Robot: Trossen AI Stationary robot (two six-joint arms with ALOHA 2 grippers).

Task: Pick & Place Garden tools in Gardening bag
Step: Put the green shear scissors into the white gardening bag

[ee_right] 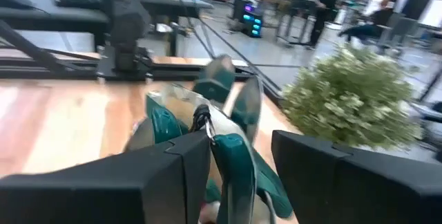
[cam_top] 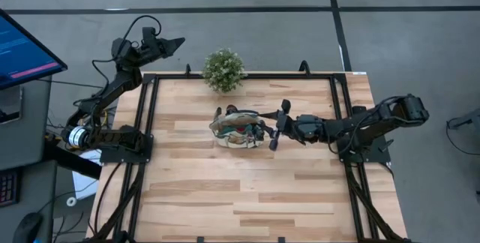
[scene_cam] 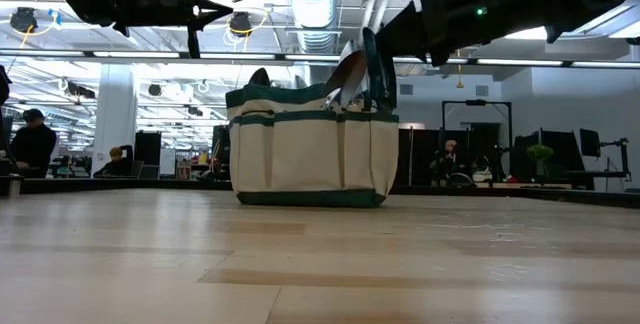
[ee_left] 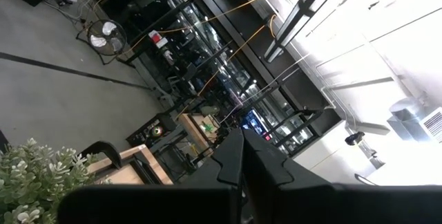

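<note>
high: beige canvas bag with teal trim [cam_top: 238, 129] mid-desk, right gripper [cam_top: 276, 128] at its rim | low: bag upright | right wrist: jaws parted around teal-handled shears [ee_right: 231, 158], lift clear slowly | left gripper [cam_top: 177, 43] parked, jaws closed

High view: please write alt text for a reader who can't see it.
Seen from above, the right gripper hangs open at the edge of the gardening bag, which stands mid-table with tools inside. The left gripper is shut, parked beyond the wooden table's far left corner, near a potted plant on the far edge.
</note>
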